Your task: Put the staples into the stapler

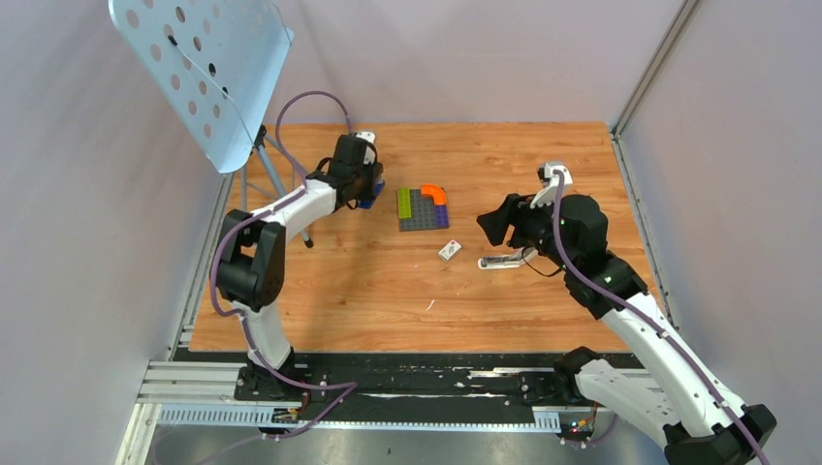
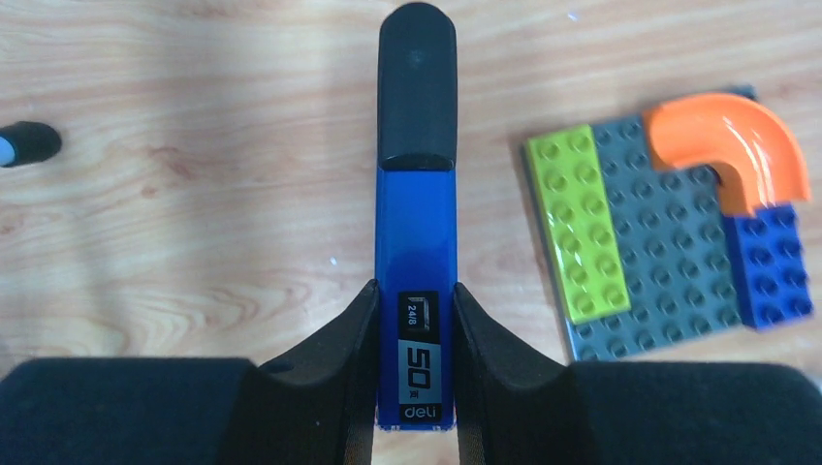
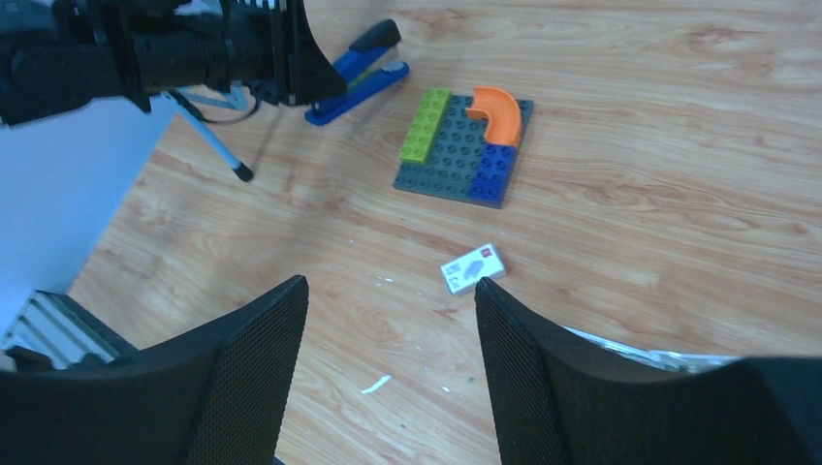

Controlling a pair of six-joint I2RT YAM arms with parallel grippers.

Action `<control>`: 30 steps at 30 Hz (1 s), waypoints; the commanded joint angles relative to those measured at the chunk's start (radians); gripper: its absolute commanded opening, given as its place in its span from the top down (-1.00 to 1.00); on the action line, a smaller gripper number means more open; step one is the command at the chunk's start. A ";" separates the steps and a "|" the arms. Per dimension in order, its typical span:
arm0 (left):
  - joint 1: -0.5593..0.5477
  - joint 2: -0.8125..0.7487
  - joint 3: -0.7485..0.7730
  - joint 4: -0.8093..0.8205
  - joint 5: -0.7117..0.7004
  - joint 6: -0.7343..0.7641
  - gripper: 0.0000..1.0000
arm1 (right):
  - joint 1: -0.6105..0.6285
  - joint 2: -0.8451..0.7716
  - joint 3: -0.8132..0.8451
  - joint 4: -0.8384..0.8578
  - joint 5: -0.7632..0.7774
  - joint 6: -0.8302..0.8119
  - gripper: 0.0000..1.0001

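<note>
The blue stapler with its black top end is held above the wood table at the back left. My left gripper is shut on its sides near the label end. In the right wrist view the stapler stands open in a narrow V. It also shows in the top view under my left gripper. The small white staples box lies mid-table, also in the right wrist view. My right gripper is open and empty, above the table to the right of the box. No grey staple strip shows.
A multicoloured block plate lies between stapler and box. A white plastic bar lies under my right gripper. A pale-blue perforated stand on a tripod stands back left. A small white scrap lies nearer the front.
</note>
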 commanded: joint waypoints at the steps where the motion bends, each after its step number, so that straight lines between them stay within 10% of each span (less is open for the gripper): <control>1: -0.017 -0.152 -0.115 0.136 0.067 0.015 1.00 | 0.003 0.019 -0.003 0.054 -0.054 0.112 -0.31; 16: -0.066 -0.609 -0.477 0.241 0.239 -0.134 1.00 | 0.005 0.149 -0.041 0.186 -0.210 0.274 -0.11; 30: -0.085 -0.861 -0.684 0.531 0.417 -0.206 1.00 | 0.046 0.473 0.009 0.442 -0.195 0.849 0.09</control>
